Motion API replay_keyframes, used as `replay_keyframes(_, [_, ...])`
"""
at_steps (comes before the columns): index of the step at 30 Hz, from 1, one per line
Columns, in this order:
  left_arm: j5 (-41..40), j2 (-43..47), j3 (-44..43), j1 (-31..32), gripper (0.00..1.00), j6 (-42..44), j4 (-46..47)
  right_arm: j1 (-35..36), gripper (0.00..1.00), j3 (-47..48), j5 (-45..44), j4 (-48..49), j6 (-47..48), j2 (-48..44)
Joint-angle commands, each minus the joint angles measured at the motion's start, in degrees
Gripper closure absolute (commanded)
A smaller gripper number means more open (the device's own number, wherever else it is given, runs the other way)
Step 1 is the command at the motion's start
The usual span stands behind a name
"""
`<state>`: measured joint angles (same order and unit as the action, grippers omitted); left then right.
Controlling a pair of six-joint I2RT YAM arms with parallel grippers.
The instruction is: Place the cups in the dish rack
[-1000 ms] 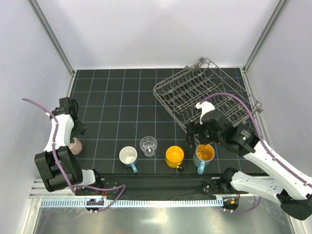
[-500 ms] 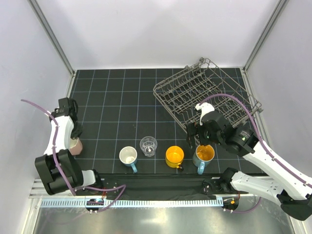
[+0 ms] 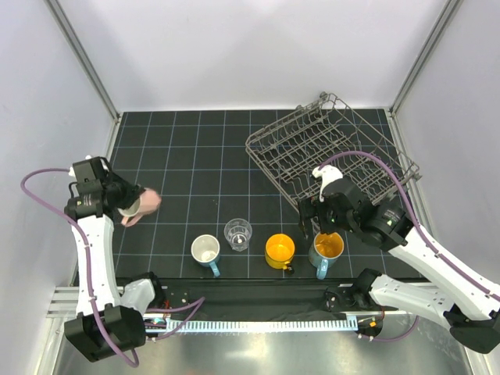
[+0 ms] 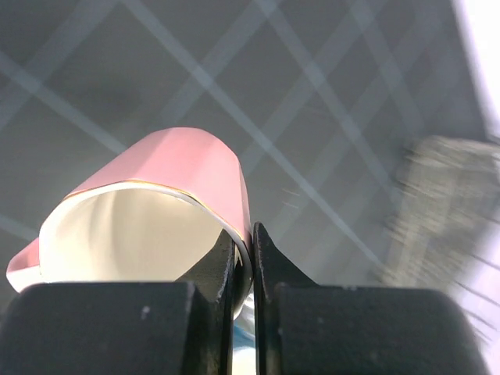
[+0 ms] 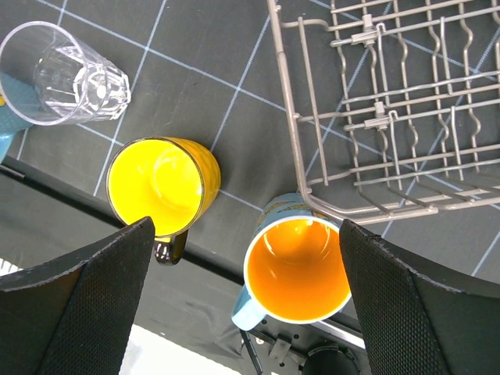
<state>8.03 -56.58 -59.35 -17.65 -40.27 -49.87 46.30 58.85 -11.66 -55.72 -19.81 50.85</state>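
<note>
Near right, my right claw (image 3: 314,213) hangs open over the orange-lined mug (image 5: 297,269). My left claw (image 4: 251,244) pinches the pink cup (image 4: 180,183) by its rim, tilted above the table (image 3: 187,156). That thin grip could slip before the cup reaches the far rack (image 3: 328,148).

Four cups stand upright in a row along the near edge of the desk (image 3: 187,148): a blue mug with white inside (image 3: 205,251), a clear glass tumbler (image 3: 238,233), a yellow mug (image 3: 280,250), and a blue mug with orange inside (image 3: 327,247) just beside the near corner of the grey wire dish rack (image 3: 328,148), set askew at the right. The pink cup (image 4: 180,187) hangs tilted on the left, its rim pinched in the left tool (image 4: 244,258)
</note>
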Motion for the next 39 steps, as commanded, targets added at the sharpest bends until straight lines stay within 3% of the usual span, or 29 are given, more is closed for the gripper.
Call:
replay_keyframes(1, [19.86, 2.69, -2.00, 0.07, 0.99, -8.14, 9.15, 0.28, 0.00, -0.05, 2.16, 2.72, 0.48, -0.93])
replay_keyframes(10, [35.73, 5.24, 1.69, 2.79, 1.00, -32.81, 30.24, 0.28, 0.00, 1.62, 10.86, 11.68, 1.97, 4.69])
replay_keyframes(14, [36.61, 8.23, 7.74, 5.52, 1.00, -45.22, 39.65, 1.33, 0.00, 1.53, 18.42, 20.80, 1.62, 6.54])
replay_keyframes(16, [37.76, 9.73, 10.47, 5.96, 1.00, -54.06, 49.40, 1.95, 0.00, 0.92, 20.53, 24.59, 1.09, 6.81])
replay_keyframes(23, [33.11, 15.17, 18.12, 9.56, 1.00, -71.31, 65.13, 4.67, 0.03, -7.41, 30.11, 49.08, -0.14, 6.28])
replay_keyframes(32, [30.38, 20.97, 20.85, 15.00, 1.00, -80.66, 68.06, 7.31, 0.02, -14.47, 34.86, 79.07, -4.01, 11.37])
replay_keyframes(39, [29.06, 29.05, 18.75, 19.76, 1.00, -79.43, 57.70, 8.98, 0.02, -11.39, 36.00, 85.25, -1.28, 16.56])
